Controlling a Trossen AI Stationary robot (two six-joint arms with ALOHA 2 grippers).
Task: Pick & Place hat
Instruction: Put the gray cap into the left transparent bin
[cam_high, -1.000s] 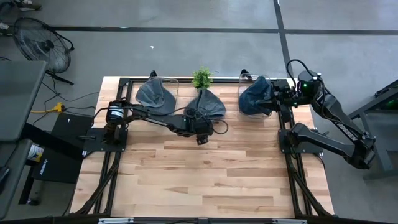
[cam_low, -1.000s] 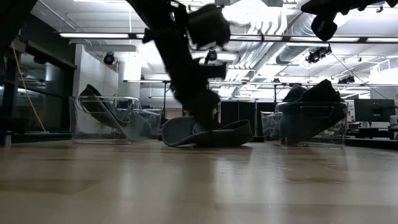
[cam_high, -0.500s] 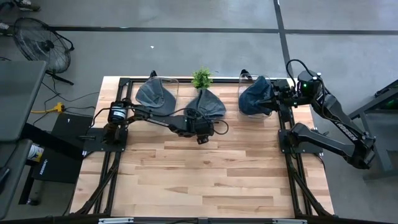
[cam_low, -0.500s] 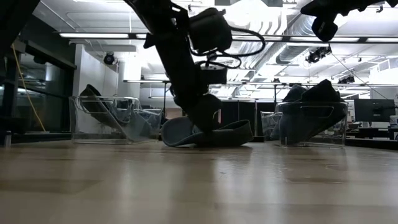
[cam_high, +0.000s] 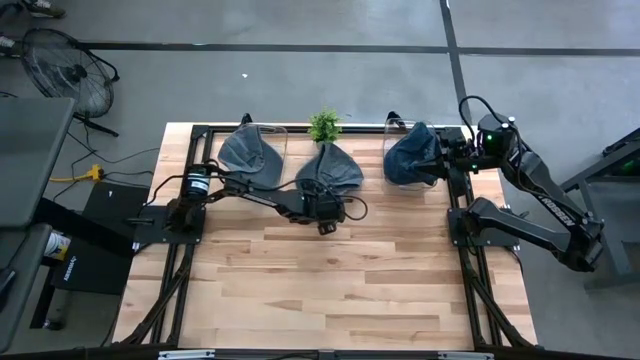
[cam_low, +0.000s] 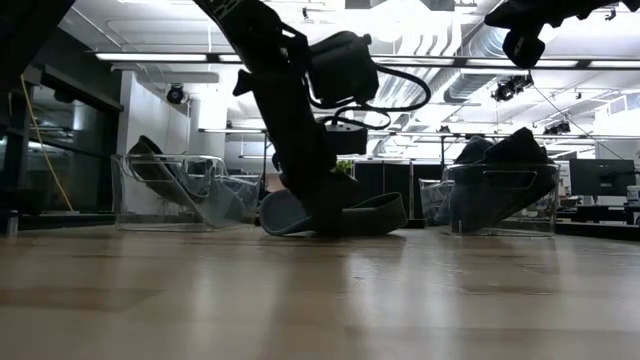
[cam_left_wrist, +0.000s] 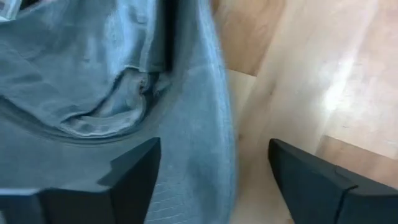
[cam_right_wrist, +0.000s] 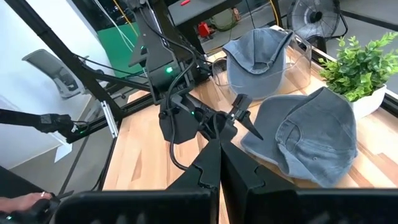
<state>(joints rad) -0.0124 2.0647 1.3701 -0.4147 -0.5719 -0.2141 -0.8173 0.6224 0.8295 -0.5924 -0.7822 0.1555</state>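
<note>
From where I stood, the left gripper (cam_high: 322, 203) was the one at work, low over the table (cam_high: 330, 290) at the near edge of the loose denim hat (cam_high: 332, 168). That hat lay flat on the wood at the back middle of the table, just in front of the small potted plant (cam_high: 323, 124). Seen from above, the hat sat at about twelve o'clock from the fingertips, its brim reaching toward them.

The left wrist view showed the two fingers (cam_left_wrist: 127, 177) spread wide, with the brim edge (cam_left_wrist: 199, 130) running between them and on past the tips. One finger was over cloth, the other over bare wood, so I judged the coming squeeze had to catch that brim edge. I could not tell whether either finger touched it.

The right gripper (cam_high: 447, 152) waited well apart at the back right, fingers pressed together, beside another hat in a clear holder (cam_high: 412, 155). A third hat (cam_high: 250, 150) rested in a holder at the back left. The left arm was plainly the nearer.
</note>
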